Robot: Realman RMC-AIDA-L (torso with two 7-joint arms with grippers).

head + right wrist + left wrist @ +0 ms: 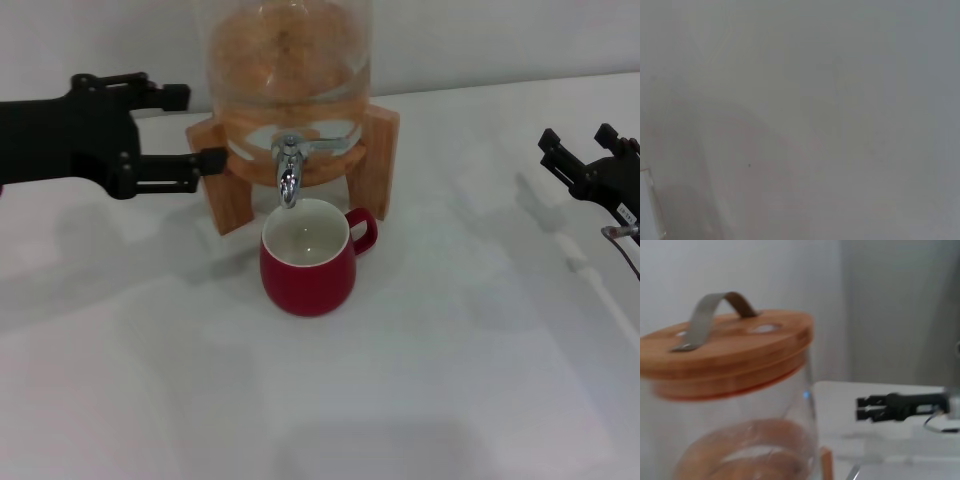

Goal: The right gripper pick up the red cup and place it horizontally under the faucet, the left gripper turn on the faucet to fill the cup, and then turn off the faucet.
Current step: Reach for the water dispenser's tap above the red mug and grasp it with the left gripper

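— Red cup [306, 262] stands upright on the surface [420, 400] directly below the faucet [288, 172]: placed, looks unfilled.
— Left pincer [205, 130], jaws apart, is beside the faucet; right pincer [572, 150], apart, far off.

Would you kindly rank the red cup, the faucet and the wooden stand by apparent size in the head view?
1. wooden stand, though the faucet and jar hide part of it
2. red cup
3. faucet, clearly the smallest

Plain pale wall [500, 40] behind white table [450, 380].
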